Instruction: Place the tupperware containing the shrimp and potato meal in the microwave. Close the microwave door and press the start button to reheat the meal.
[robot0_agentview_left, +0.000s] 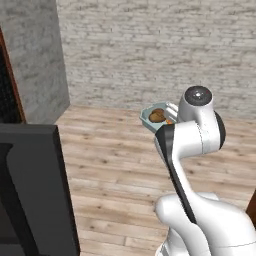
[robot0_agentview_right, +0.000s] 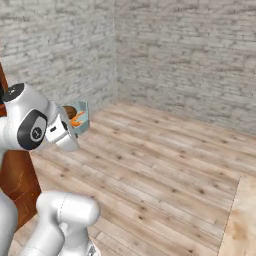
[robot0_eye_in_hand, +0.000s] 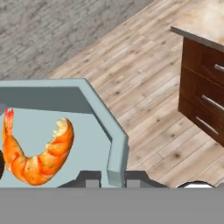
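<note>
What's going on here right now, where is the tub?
The arm is carrying the tupperware in the air above the wooden floor. The gripper is shut on the tub's rim, seen up close in the hand view. A shrimp lies inside, and a brown potato shows in the left base view. A black open door panel stands at the left, so the tub is not in the microwave yet.

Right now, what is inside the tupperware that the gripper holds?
Inside the tupperware lies one orange shrimp; the left base view shows a brown potato too. The arm hides part of the tub there, so anything more cannot be seen.
</note>
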